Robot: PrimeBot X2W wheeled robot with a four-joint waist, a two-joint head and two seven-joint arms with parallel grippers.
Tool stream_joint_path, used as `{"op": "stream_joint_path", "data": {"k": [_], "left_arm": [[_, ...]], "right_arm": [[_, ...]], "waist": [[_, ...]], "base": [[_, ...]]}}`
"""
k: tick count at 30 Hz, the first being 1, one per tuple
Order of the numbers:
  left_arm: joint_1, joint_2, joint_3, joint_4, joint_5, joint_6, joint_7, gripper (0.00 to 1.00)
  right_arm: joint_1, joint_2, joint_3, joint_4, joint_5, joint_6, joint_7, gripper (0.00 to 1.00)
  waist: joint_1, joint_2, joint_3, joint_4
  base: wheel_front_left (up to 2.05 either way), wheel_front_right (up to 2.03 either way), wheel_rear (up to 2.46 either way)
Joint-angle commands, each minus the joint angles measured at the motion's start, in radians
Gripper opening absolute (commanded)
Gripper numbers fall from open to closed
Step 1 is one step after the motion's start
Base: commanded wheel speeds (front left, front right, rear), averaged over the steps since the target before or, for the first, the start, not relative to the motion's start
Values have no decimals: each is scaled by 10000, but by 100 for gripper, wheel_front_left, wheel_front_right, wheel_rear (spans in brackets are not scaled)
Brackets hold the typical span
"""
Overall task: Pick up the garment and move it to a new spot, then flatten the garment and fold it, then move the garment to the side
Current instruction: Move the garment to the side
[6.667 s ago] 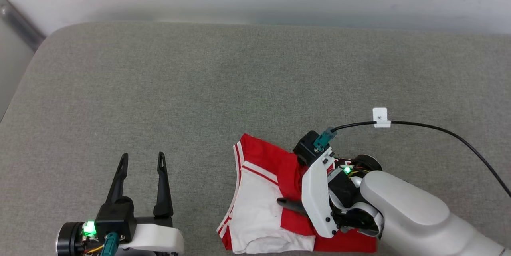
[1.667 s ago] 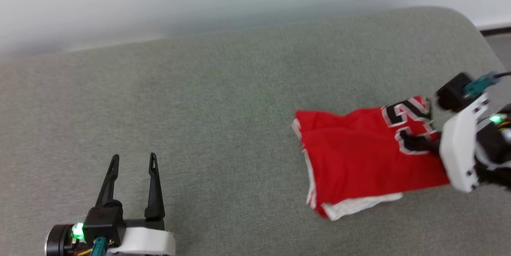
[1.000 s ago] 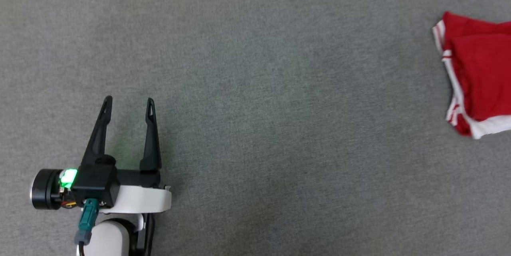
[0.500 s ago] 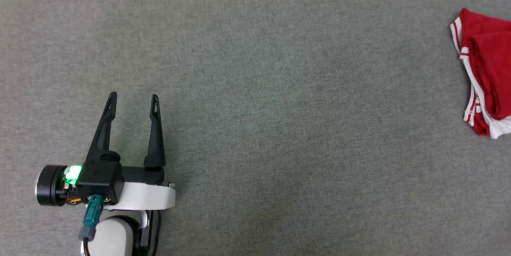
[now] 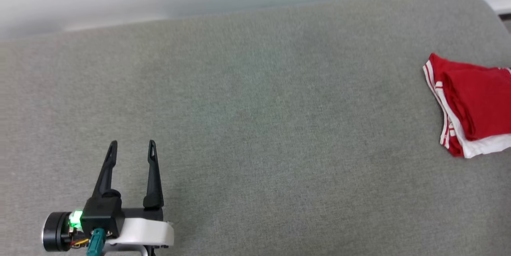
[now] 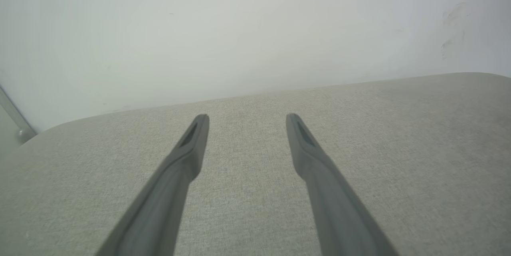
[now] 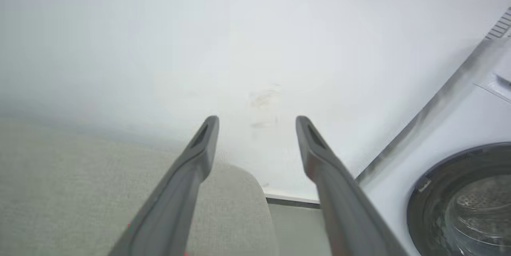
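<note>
At the lower left of the head view the left gripper [image 5: 132, 142] hangs low over the grey padded surface [image 5: 255, 108], its two dark fingers spread apart with nothing between them. The left wrist view agrees: only bare grey fabric lies under the gap. The middle of the pad is bare. Far to the right, near the pad's rounded end and well apart from that gripper, lies the garment [image 5: 477, 104]. It is a compact red bundle in layers, with white striped trim along its left edge and a white hem at the bottom (the frame cuts off its right part). In the right wrist view the right gripper [image 7: 257, 122] is likewise spread and empty, pointing past the pad's end toward the wall, with a washing machine [image 7: 471, 196] to its right. Judging by this, folding and the move aside look done, and little or nothing remains.
</note>
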Motion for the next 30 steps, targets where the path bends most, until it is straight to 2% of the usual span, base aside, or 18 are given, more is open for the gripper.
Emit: {"op": "stream_joint_path", "data": {"k": [1,5,7,8,9,10,14,22,30], "left_arm": [[133,-14,12,-6,-28,14,-22,100],[356,-62,31,-2,-1,0,-22,100],[438,-83,53,-6,13,2,-22,100],[467,-109,16,33,29,-23,-22,100],[473,-126,8,44,32,-23,-22,100],[473,-126,8,44,32,-23,-22,100],[663,-159,-12,141,10,-43,-22,100],[982,-203,-28,283,-35,-98,-22,100],[1244,-244,-90,414,-43,-186,-22,100]], "right_arm": [[234,254,-274,-123,-258,-9,-383,100],[867,1345,-1727,-1028,-1227,-7,-942,100],[1415,1962,-2391,-2217,-1629,-7,-965,100],[2315,2522,-2914,-3316,-1956,-9,-955,100],[2732,2804,-3077,-3805,-2055,-7,-956,100],[2732,2804,-3077,-3805,-2055,-7,-956,100],[4137,3767,-3274,-5336,-2393,-7,-962,100],[6312,4924,-3282,-6010,-2405,-7,-963,100],[8011,5627,-3579,-6031,-2228,-7,-964,100]], "waist": [[0,-1,-443,130],[0,-1,-811,318],[0,-1,-938,427],[0,-1,-1088,572],[0,-1,-1161,639],[0,-1,-1161,639],[0,-1,-1458,879],[0,-1,-2018,1269],[0,-1,-2338,1479]], "base": [[0,0,0],[0,0,0],[0,0,0],[0,0,0],[0,0,0],[0,0,0],[0,0,0],[0,0,0],[0,0,0]]}}
